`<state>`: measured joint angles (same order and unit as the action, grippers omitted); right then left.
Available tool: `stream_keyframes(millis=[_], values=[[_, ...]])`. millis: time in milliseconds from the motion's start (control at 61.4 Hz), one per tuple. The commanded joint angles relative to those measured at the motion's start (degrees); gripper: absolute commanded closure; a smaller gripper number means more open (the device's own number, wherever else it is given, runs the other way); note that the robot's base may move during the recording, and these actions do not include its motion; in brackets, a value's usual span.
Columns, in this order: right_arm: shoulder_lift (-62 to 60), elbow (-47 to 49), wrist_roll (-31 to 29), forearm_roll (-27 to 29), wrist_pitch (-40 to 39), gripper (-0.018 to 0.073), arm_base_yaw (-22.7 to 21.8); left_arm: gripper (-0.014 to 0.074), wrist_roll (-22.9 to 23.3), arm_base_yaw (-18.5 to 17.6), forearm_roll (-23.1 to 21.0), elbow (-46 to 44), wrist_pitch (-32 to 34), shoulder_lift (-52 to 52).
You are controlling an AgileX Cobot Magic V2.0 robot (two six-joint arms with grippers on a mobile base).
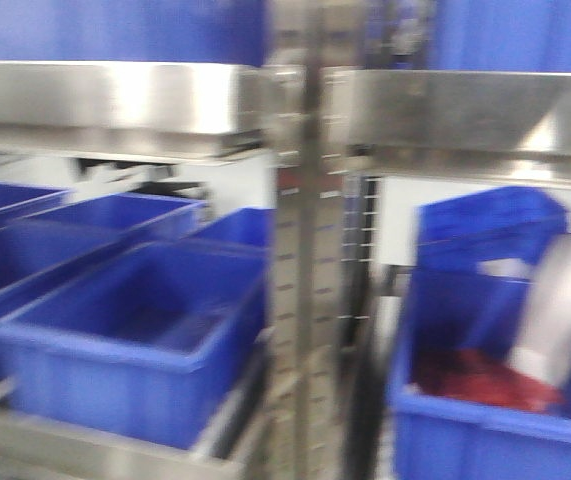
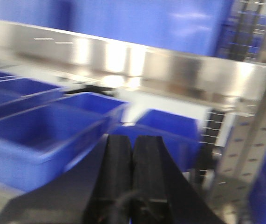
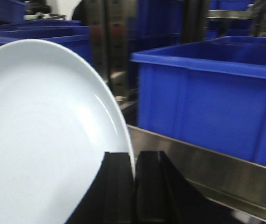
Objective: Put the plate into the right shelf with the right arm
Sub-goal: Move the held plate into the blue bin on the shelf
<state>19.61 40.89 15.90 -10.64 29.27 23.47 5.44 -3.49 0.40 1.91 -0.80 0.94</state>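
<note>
- Two black fingers (image 3: 119, 191) of the right gripper (image 3: 133, 186) are clenched on the plate (image 3: 44, 140), with its rim in the narrow slot between them.
- Plate is gripped at its lower right edge. The rest fans up and to the left in the right wrist view, filling the left half.
- Plate orientation: on edge, near upright, concave face towards the wrist camera. In the front view it does not show.
- Plate location: outside the right shelf (image 1: 475, 115), not yet over the blue bin (image 1: 495, 430) in the lower bay.
- That bin holds something red (image 1: 485, 385) just below and left of a pale item's bottom edge.
- Another blue bin (image 3: 207, 93) sits right of the gripper on a steel rail (image 3: 207, 172), near but apart.
- Steel top rail hangs above the bin with the pale item. The perforated upright (image 1: 300, 300) stands to its left, between the bays.
- Left gripper (image 2: 132, 172): jaws pressed together with nothing between them, facing the left-bay bins (image 1: 135, 340).
</note>
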Motion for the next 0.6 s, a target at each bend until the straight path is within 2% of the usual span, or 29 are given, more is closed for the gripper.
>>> stream_keyframes(millis=[0, 586], values=[[0.79, 1.86, -0.32, -0.82, -5.74, 0.0505, 0.13, 0.0643, 0.34, 0.1, 0.01, 0.43, 5.2, 0.55], [0.79, 1.86, -0.32, -0.82, -5.74, 0.0505, 0.13, 0.0643, 0.34, 0.1, 0.01, 0.43, 5.2, 0.55]])
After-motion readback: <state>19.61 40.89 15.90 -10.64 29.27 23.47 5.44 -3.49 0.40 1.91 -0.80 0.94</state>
